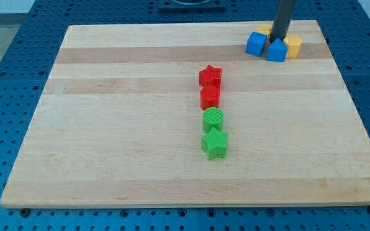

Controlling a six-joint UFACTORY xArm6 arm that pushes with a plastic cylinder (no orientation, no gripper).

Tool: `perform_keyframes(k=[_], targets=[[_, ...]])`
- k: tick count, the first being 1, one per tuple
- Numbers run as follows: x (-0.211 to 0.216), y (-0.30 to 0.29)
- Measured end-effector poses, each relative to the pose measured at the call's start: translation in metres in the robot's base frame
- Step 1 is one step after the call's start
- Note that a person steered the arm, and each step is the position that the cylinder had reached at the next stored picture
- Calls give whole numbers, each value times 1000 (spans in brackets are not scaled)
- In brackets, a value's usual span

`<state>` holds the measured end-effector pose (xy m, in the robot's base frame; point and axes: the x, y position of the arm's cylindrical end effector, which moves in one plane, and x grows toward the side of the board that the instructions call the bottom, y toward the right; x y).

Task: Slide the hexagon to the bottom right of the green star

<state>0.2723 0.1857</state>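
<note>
A pale wooden board [140,160] fills most of the camera view, lying on a blue perforated table [5,77] that shows around its edges. The dark rod [282,16] comes down from the view's top at about one o'clock from the board's centre; its lower end, my tip [277,40], sits inside a tight cluster of blocks near the board's far right corner. The arm carries no claw, only this rod, so there is nothing to spread or press together.

Down the middle of the board runs a column of four blocks. The green star [214,143] is the lowest. At twelve o'clock from it, touching or nearly so, is the green cylinder [213,119]. Above that sits a red cylinder [210,97], and at its twelve o'clock a red star [210,76], the two close together.

The cluster at the tip lies at roughly two o'clock from the red star, well apart from the column. A blue cube [256,43] is at the tip's nine o'clock, and a blue block with a peaked top [276,51] is just at its six o'clock. A yellow block [293,45] is at its three o'clock, its shape a hexagon, and another yellow block [263,29] peeks out behind the blue cube, at about ten o'clock from the tip.

The red cylinder stands at twelve o'clock of the green star, with the green cylinder between them.
</note>
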Motion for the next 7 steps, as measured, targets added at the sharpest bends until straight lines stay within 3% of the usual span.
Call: perform_keyframes(k=[2,4,7], targets=[[-12,-6],[-35,32],[35,34]])
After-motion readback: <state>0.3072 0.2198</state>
